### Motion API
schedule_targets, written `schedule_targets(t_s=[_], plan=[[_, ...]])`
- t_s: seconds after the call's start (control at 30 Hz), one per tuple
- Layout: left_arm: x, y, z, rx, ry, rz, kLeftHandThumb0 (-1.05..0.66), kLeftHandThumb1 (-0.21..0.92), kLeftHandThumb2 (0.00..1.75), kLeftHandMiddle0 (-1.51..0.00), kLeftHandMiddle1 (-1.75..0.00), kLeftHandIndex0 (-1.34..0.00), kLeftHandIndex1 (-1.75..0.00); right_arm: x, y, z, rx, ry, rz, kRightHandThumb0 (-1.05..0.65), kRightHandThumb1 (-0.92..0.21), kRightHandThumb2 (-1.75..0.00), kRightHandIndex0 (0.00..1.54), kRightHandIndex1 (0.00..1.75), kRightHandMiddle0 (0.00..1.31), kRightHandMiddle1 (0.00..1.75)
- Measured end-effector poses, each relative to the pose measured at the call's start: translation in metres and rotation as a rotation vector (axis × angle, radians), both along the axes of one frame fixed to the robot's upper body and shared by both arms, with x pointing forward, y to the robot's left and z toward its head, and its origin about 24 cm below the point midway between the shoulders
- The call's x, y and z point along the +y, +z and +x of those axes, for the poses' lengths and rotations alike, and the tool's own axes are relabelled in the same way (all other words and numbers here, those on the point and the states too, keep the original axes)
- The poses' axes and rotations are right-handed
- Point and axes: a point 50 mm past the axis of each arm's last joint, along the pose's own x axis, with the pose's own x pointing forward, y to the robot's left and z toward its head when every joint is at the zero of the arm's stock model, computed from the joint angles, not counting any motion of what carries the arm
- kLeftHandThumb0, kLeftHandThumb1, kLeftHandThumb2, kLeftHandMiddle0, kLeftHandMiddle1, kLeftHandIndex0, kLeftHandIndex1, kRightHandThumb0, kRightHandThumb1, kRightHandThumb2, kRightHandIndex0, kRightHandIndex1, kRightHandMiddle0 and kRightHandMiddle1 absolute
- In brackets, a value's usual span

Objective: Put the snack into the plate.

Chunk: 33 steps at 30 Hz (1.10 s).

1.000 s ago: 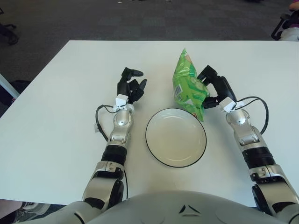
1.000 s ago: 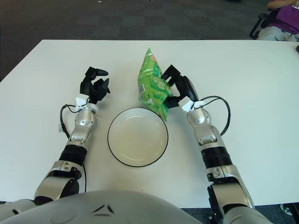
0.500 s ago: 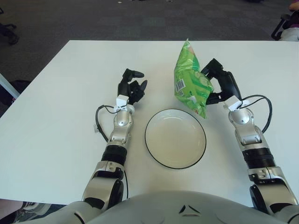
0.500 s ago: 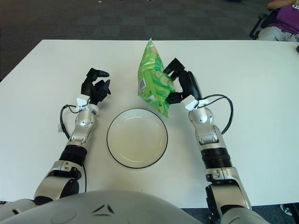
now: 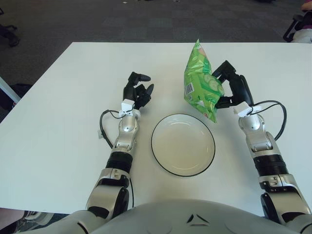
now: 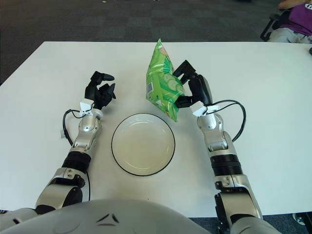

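Observation:
A green snack bag (image 5: 201, 83) is held upright in my right hand (image 5: 229, 92), which is shut on its right side and lifts it above the table, just beyond the far right rim of the plate. The plate (image 5: 183, 144) is round, white with a dark rim, and empty, in front of me at the table's middle. My left hand (image 5: 136, 92) is held above the table to the left of the plate, fingers loosely curled, holding nothing.
The white table (image 5: 58, 122) spreads wide to both sides. Dark carpet lies beyond its far edge. A chair and a seated person (image 6: 292, 24) show at the far right corner.
My right hand has lifted the snack bag higher and a little to the right, and the bag's lower corner now hangs above the plate's far rim. The left hand has not moved.

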Motion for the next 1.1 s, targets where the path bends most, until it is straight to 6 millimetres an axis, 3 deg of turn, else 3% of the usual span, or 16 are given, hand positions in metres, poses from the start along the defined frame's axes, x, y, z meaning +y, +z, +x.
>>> schedule_targets(t_s=[0.13,0.17,0.23,0.37,0.6,1.1], plan=[[0.0,0.0,0.0,0.002,-0.002,0.001,-0.36,0.92,0.24,-0.99,-1.75,-0.5,-1.43,0.002,0.003,-0.003,-0.018,0.037,0.014,0.0,-0.29,-1.33,0.59,1.75,0.48,1.68],[0.0,0.0,0.0,0.002,-0.002,0.001,-0.36,0.92,0.24,-0.99,-1.75,-0.5,-1.43,0.002,0.004,-0.004,-0.02,0.052,0.016,-0.14,-0.38,-1.21,0.66,1.75,0.46,1.7],[0.0,-0.001,0.0,0.003,-0.002,0.001,-0.36,0.92,0.24,-0.99,-1.75,-0.5,-1.43,0.003,0.006,-0.007,-0.016,0.093,0.026,-0.27,-0.47,-1.11,0.72,1.75,0.44,1.72],[-0.001,0.0,0.001,0.003,-0.004,0.001,-0.36,0.92,0.24,-0.99,-1.75,-0.5,-1.43,0.005,0.008,-0.014,0.014,0.171,0.043,-0.37,-0.54,-1.02,0.77,1.75,0.43,1.74],[-0.001,0.001,0.001,0.0,-0.005,0.002,-0.36,0.92,0.24,-0.99,-1.75,-0.5,-1.43,0.001,0.006,-0.027,0.117,0.243,0.023,-0.39,-0.56,-0.99,0.79,1.75,0.42,1.75],[-0.002,0.0,0.003,0.004,-0.011,0.003,-0.36,0.92,0.24,-0.99,-1.75,-0.51,-1.43,0.002,0.003,-0.034,0.199,0.322,0.031,-0.4,-0.56,-1.0,0.78,1.75,0.42,1.75]])
